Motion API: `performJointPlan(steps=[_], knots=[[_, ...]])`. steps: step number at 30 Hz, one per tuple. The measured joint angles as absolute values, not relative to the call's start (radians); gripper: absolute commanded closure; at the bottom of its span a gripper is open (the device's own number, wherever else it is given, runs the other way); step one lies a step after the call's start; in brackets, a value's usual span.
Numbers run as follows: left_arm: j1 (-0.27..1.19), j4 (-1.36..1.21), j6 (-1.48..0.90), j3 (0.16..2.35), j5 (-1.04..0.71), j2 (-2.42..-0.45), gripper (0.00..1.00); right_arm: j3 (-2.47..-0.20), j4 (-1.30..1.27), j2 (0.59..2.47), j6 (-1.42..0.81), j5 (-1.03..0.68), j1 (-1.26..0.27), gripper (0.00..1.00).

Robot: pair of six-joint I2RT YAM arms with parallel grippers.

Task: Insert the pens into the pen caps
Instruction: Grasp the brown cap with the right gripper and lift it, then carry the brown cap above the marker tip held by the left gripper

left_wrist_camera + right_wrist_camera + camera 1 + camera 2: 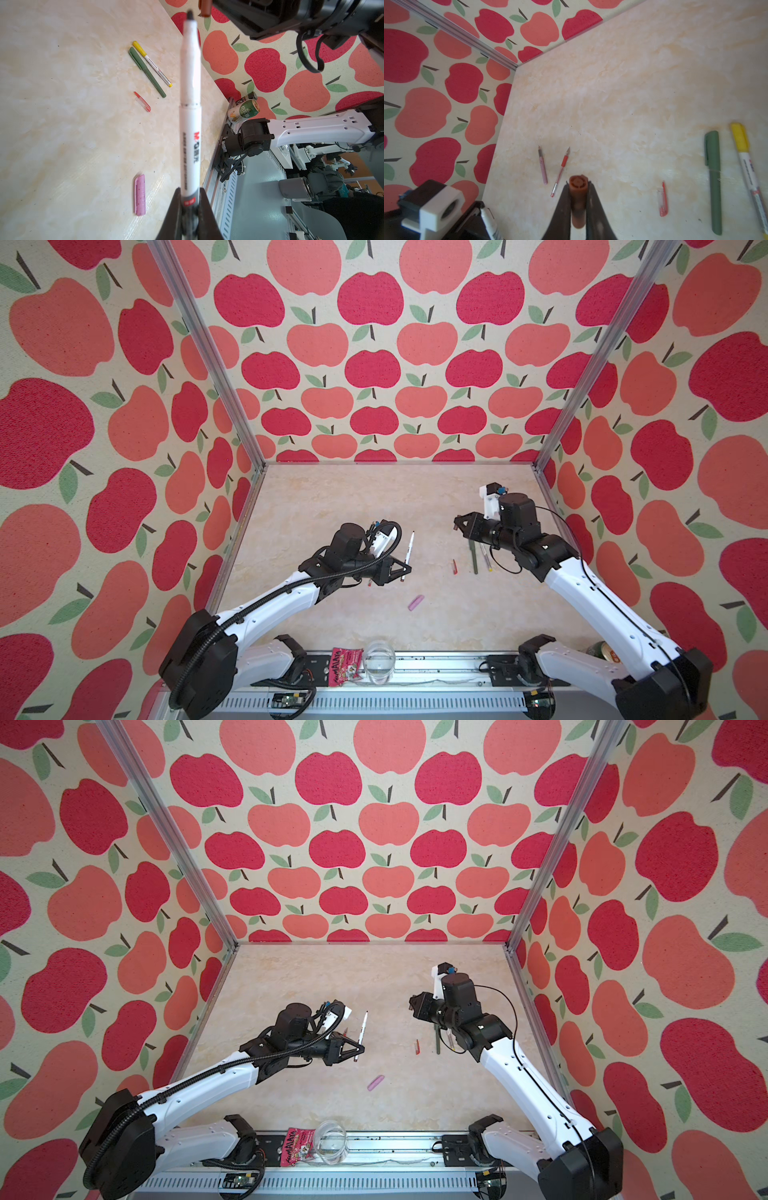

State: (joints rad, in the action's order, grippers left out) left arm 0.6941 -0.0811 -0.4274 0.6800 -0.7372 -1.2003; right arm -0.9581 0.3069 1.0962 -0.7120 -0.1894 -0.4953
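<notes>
- Holding a white pen [190,104], the left gripper [189,192] has both fingers pressed on the barrel near its dark rear end; the dark tip points away from the wrist.
- In both top views this white pen [408,556] stands tilted, clear of the tabletop [332,497].
- Right gripper [578,185]: fingers pinching a brown cap [578,199] between them, raised above the tabletop.
- In the left wrist view the brown cap [205,8] shows just past the pen tip, not touching; in a top view the right gripper [457,522] and the pen tip are apart.
- 2 capped pens lie side by side on the tabletop under the right arm: a green pen [147,71] with its green cap on, and a white pen with a yellow cap [153,64].
- Red cap [143,101] lies near the green pen, apart from it.
- Pink cap [416,603] lies alone between the 2 arms, nearer the front edge.
- Lilac-pink pen [543,166] and red pen [560,172], both uncapped, lie close together on the left side; in the top views the left arm hides most of them.
- Glass [379,664] and snack packet [346,666] sit on the front rail.
</notes>
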Motion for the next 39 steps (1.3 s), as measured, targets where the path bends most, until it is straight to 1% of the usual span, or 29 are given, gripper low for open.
performJointPlan(steps=[8, 14, 23, 39], knots=[[0.753, -0.118, -0.428, 0.704, -0.708, -1.242, 1.0, -0.957, 0.093, 1.175, -0.826, -0.366, -0.496, 0.95], [0.767, -0.133, -0.431, 0.711, -0.691, -1.276, 1.0, -0.957, 0.037, 1.196, -0.843, -0.441, -0.527, 0.95], [0.769, -0.165, -0.436, 0.716, -0.684, -1.291, 1.0, -0.957, 0.058, 1.209, -0.832, -0.466, -0.569, 0.96], [0.769, -0.17, -0.454, 0.719, -0.676, -1.291, 1.0, -0.959, 0.114, 1.209, -0.805, -0.474, -0.576, 0.96]])
